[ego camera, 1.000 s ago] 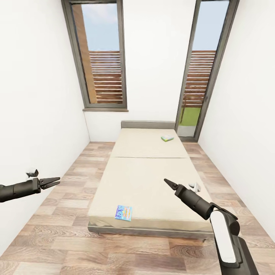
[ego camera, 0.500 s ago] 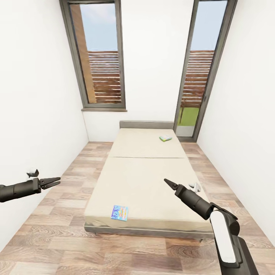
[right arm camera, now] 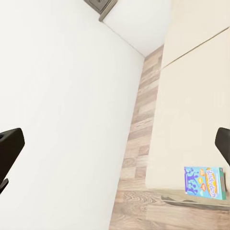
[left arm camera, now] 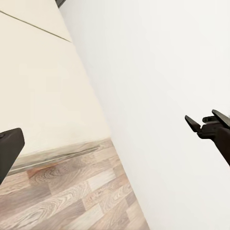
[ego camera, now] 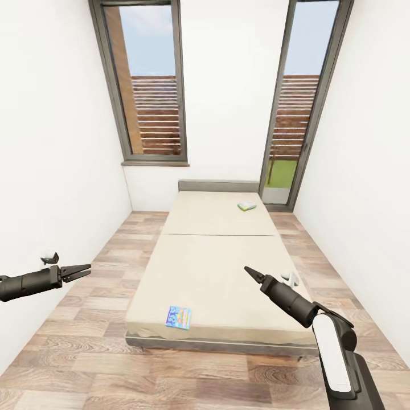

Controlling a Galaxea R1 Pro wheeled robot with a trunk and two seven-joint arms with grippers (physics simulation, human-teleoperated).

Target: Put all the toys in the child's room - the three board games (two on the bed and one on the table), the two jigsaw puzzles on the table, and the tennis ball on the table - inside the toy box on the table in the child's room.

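Room: the white-walled child's room with wood-plank floor (ego camera: 85,341) and two tall dark-framed windows (ego camera: 149,85); the robot stands at the foot of the bed, which I judge to be the approach for fetching the games there.
Bed: the low wide bed with plain beige mattress (ego camera: 216,267) and dark grey frame runs lengthwise away from the head camera, its low grey headboard (ego camera: 219,185) against the far wall; the mattress looks matte and soft, split by a seam across the middle.
Right arm: the dark tapered right gripper (ego camera: 250,271) hangs over the near right part of the mattress, its tips drawn to a point in the head view, carrying nothing.
Left arm: the dark left gripper (ego camera: 84,267) is held out over the floor beside the left wall, fingers slightly parted and empty; probably a travelling pose.
Near game: the small flat blue rectangular board game box (ego camera: 178,317) with a glossy printed cover lies flat near the foot edge, closest to reach.
Far game: a flat green-and-white board game box (ego camera: 247,206) lies flat near the headboard, well apart from both grippers.
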